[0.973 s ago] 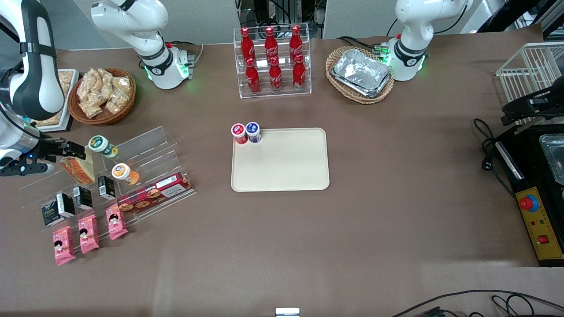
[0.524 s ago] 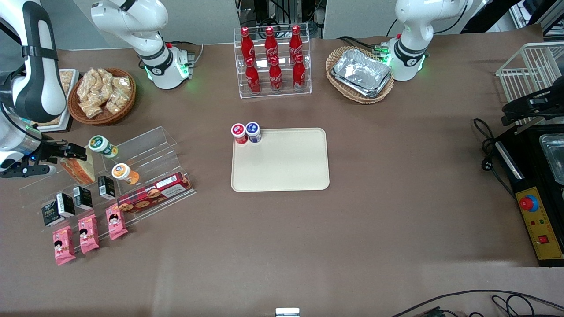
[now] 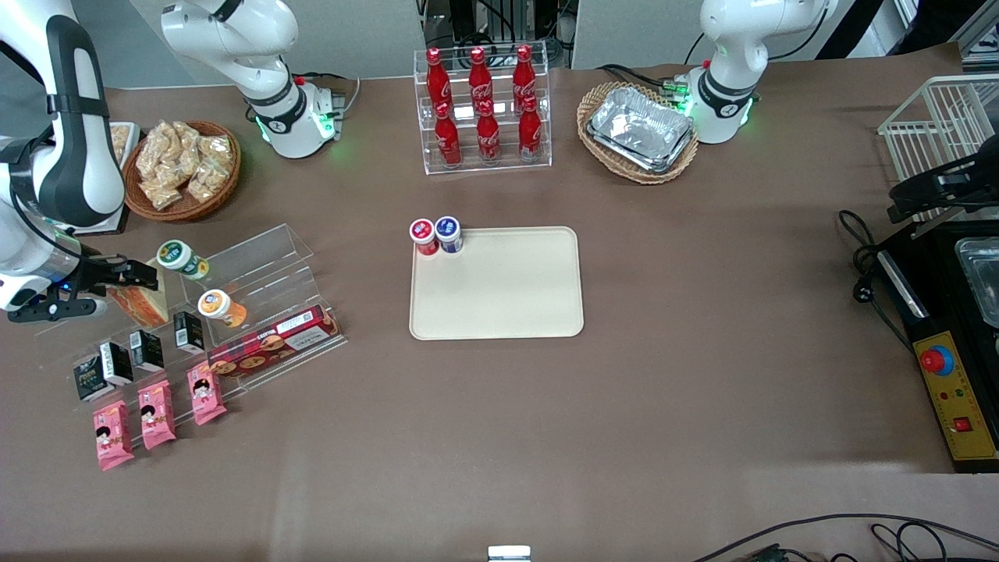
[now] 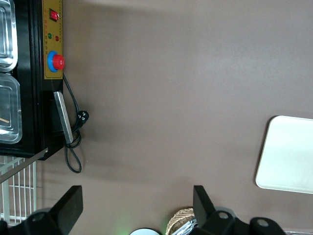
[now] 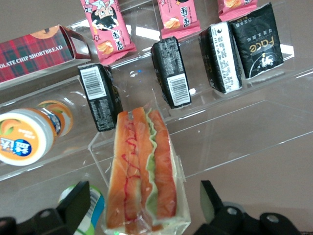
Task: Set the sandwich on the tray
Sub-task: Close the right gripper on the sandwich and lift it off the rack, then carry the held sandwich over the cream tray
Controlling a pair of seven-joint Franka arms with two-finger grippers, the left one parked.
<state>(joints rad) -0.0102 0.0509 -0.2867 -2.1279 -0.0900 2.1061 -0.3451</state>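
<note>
Black fingers [image 5: 76,203] of the gripper [image 5: 142,208] stand spread wide, one on each side of the sandwich [image 5: 144,171], with clear gaps and no contact yet. In the front view the gripper [image 3: 109,277] hovers at the working arm's end of the table, just above the upper step of the clear plastic shelf [image 3: 257,257].

Sandwich [image 3: 140,300] stands on that shelf step, directly below the open jaws. Layers run lengthwise between the fingers, so closing would press on the two bread faces, not the cut edge. Judged well aligned; a short descent seems all that remains before the pinch.

Close neighbours: green-lidded cup [image 5: 90,208] just beside one finger, orange-lidded cup [image 5: 22,139] near.

Tray [image 3: 499,312] lies well apart, at mid-table toward the parked arm, with two small cups [image 3: 435,234] at its corner.
</note>
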